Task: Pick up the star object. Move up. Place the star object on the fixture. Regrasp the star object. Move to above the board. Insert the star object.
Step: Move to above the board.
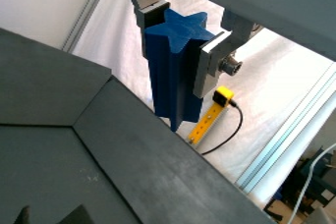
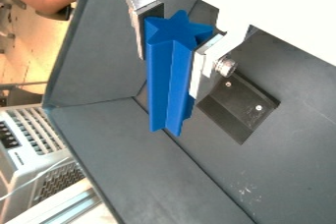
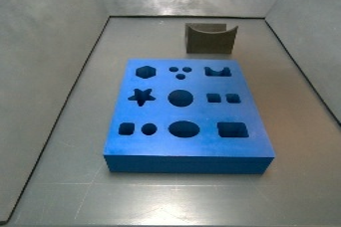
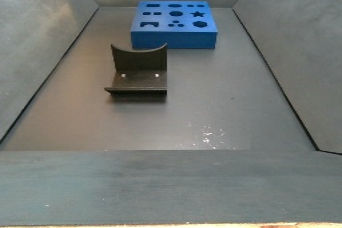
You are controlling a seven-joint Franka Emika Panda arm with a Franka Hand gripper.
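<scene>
The board (image 3: 186, 112) is seen lying flat on the dark floor in both side views, with its many dark shaped holes facing up, a star hole among them. The gripper is not shown in either side view, so the place of the board relative to the gripper cannot be told.

The fixture (image 4: 136, 71) is standing on the floor, apart from the board. In a wrist view a dark plate (image 2: 241, 109) of the fixture is seen on the floor, beyond the gripper and well below it.

The gripper (image 2: 171, 33) is shown in both wrist views, lifted above the floor. The star object (image 2: 170, 71) is held between the two silver fingers (image 1: 211, 59), which are closed on its sides near the star-shaped end. The rest of the peg is extended past the fingertips, toward the floor.
</scene>
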